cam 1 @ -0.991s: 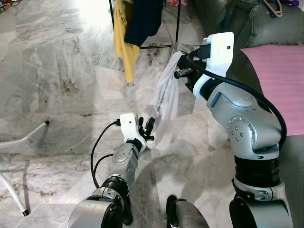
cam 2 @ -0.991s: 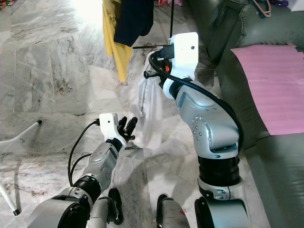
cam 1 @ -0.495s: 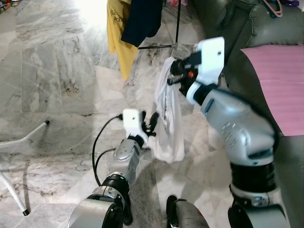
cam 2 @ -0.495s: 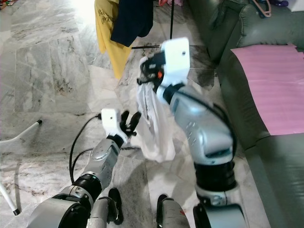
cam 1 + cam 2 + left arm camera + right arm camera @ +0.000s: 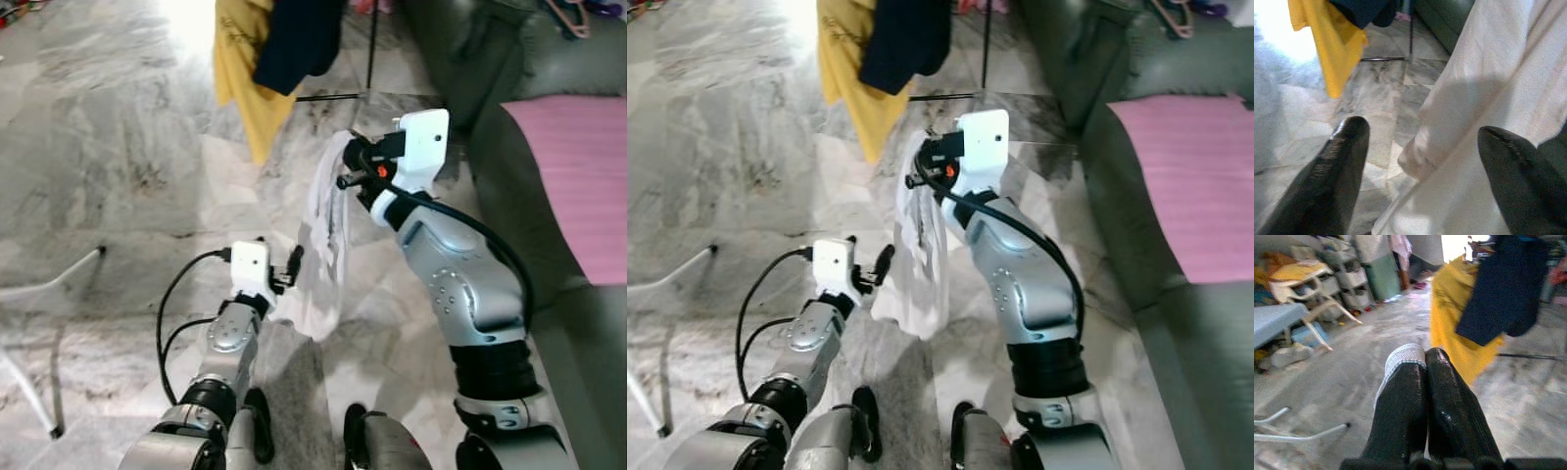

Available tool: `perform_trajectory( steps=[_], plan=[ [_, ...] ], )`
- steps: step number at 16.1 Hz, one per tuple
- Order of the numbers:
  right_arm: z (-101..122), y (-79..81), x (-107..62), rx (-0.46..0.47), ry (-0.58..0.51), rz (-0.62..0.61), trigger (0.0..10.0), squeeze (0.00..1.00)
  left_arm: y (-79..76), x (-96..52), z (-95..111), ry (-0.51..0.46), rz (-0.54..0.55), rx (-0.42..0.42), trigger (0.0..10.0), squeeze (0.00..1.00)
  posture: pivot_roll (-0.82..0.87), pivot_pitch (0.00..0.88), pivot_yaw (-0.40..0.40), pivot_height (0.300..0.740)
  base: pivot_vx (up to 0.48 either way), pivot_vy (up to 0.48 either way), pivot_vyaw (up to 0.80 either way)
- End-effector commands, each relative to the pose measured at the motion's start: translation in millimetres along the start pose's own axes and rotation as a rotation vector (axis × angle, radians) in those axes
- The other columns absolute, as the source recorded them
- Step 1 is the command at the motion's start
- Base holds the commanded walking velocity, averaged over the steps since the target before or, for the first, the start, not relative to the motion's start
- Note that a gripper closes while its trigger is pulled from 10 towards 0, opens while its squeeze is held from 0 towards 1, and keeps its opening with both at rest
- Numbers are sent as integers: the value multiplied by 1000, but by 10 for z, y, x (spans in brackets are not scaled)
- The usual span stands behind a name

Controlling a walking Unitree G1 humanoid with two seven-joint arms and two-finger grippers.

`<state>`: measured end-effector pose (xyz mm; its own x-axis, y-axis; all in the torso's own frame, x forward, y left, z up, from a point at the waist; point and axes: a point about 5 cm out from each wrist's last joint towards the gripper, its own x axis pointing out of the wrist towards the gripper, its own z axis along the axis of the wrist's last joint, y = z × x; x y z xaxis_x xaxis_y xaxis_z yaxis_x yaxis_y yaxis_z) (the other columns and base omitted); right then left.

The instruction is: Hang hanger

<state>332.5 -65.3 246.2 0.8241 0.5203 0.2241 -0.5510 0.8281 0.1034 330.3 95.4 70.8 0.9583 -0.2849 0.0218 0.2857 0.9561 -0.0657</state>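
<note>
Above the marble floor [image 5: 118,166], the right gripper [image 5: 345,166] pinches a white garment [image 5: 326,245]; the left gripper [image 5: 289,269], jaws open, is near the garment.

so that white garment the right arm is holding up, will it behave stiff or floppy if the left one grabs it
Probably floppy: the white garment hangs in loose folds from the right end effector, shut on its top edge. It looks light, since one pinch carries it clear of the floor. The open left end effector would likely bunch the cloth rather than hold its shape, and the hem may swing.
</note>
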Motion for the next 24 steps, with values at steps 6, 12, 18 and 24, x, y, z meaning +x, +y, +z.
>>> perform_trajectory(
  steps=[6, 12, 18, 24],
  plan=[
    [36, 75, -14, -39, -85, 69, 0, 0, -278, 40, 120, -80, -148, -69, 10000, 1000, -182, 246, 13, 740, 0, 0, 0],
    [128, 156, -41, -5, -87, 129, 0, 0, -395, 4, -38, 3, -183, -57, 10000, 0, -247, 249, 12, 740, 0, 0, 0],
    [156, 206, -201, 15, -52, 227, 0, 0, -476, 68, -26, 28, -205, -82, 0, 0, -295, 249, 29, 740, 0, 0, 0],
    [262, 139, -272, -26, -57, 215, 0, 0, -388, 96, -4, 34, -193, -82, 0, 0, -307, 251, 37, 740, 0, 0, 0]
  ],
)
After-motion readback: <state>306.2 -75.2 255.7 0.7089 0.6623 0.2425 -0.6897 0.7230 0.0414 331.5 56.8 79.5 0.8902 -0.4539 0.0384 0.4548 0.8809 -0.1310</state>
